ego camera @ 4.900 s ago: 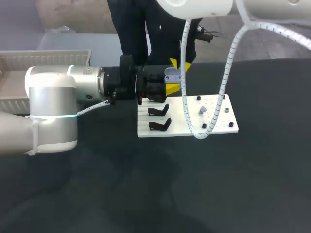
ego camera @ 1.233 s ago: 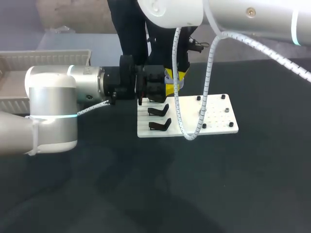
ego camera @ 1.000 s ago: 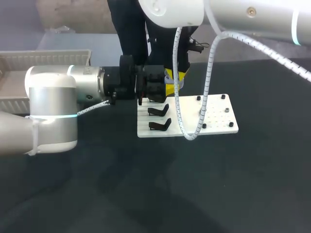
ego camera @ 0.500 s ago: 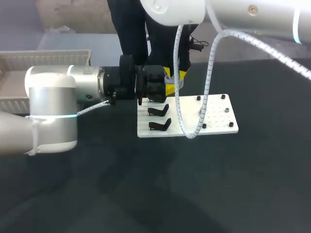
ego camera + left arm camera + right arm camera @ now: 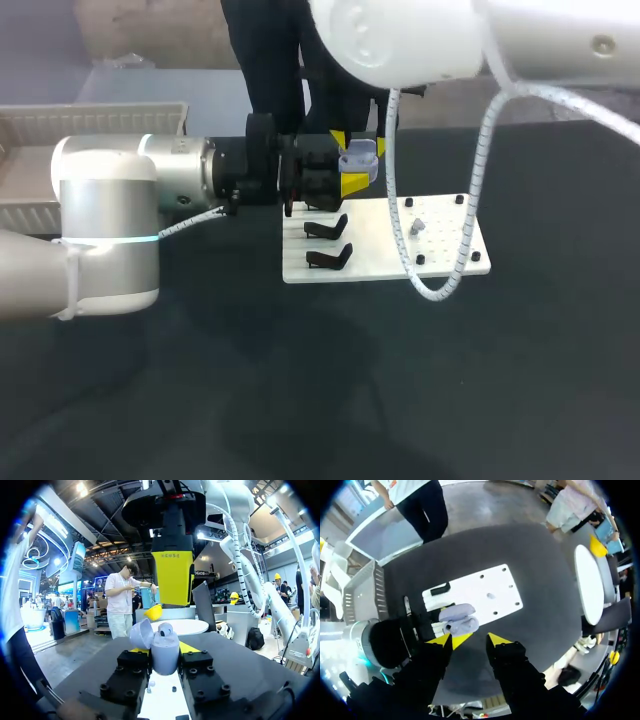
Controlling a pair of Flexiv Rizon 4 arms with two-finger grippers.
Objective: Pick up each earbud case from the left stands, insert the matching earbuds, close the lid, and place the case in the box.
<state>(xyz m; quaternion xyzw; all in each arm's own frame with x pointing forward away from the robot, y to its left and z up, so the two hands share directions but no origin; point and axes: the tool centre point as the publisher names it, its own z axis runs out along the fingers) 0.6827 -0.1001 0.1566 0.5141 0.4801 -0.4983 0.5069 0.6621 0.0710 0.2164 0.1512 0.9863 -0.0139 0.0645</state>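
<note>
**Colours, head and wrist views.** A pale lavender-grey earbud case [image 5: 358,156] is shown against the black bodies and bright yellow tips of the left gripper [image 5: 165,656] and the right gripper [image 5: 471,640]. The table [image 5: 420,400] is rendered in plain matt black. On it a white plate [image 5: 440,240] is dotted with black screw heads towards three o'clock and set with black stands [image 5: 328,228] towards nine o'clock. The left arm [image 5: 105,215] is finished in silver-grey with a thin cyan ring, the right arm [image 5: 400,40] in white with a white spiral-wrapped cable [image 5: 470,195], and a pale grey ribbed box [image 5: 60,125] is seen at ten o'clock.
</note>
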